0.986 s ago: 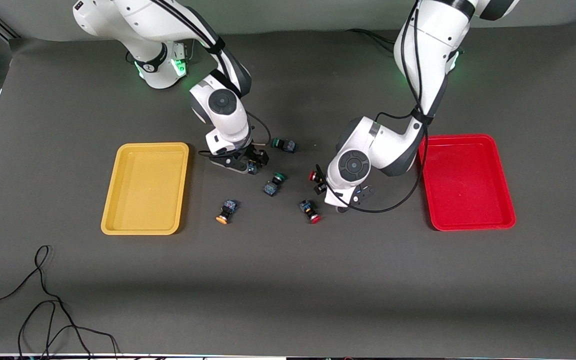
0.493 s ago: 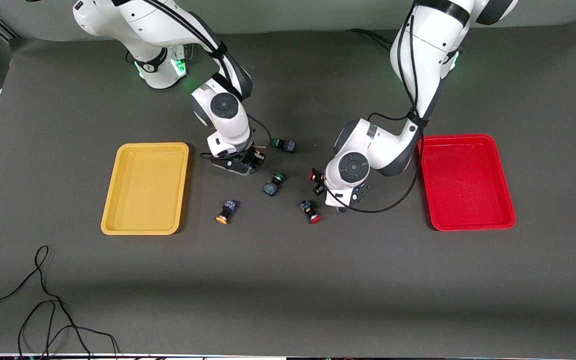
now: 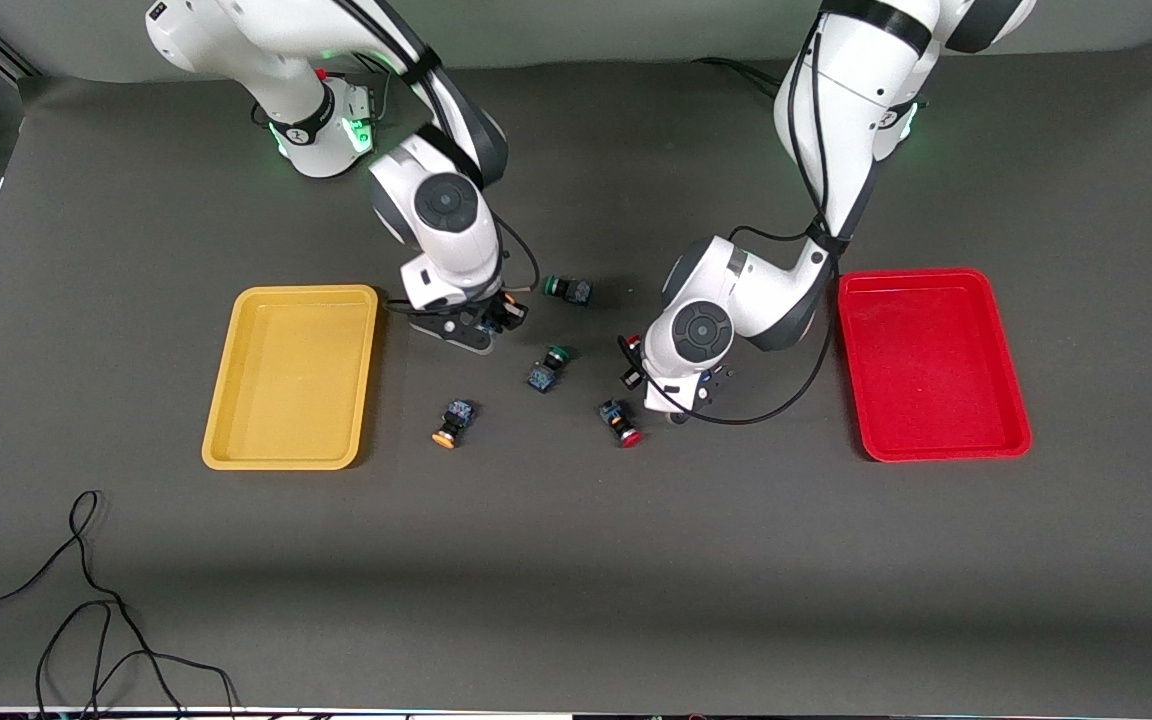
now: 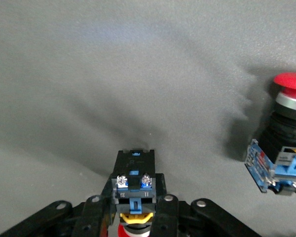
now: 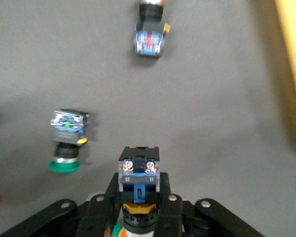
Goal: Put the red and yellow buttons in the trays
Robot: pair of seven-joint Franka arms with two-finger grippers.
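Both trays sit bare on the desk [image 3: 576,560], so nothing is delivered yet, but you have two of the four buttons in hand. Your right hand [image 5: 138,210] is clamped on a yellow-capped button [image 5: 139,174], the blue-black body pinched between its fingers, and it hangs over the desk just beside the yellow tray [image 3: 291,376], on the side facing the red tray [image 3: 931,363]. Your left hand [image 4: 133,217] is clamped on a red-capped button [image 4: 133,173] and hangs over the desk between the two trays, closer to the red one. Two task buttons lie loose on the desk: a second yellow-capped button [image 3: 453,421] near the yellow tray's front-camera end, and a second red-capped button [image 3: 621,421] a little farther from that tray, just by the left hand. The two green-capped buttons, one [image 3: 547,367] between the hands and one [image 3: 568,290] farther from the front camera, are not yours to move. I'd judge you roughly a quarter through: carry each held button over its matching tray, release, then come back for the remaining pair.
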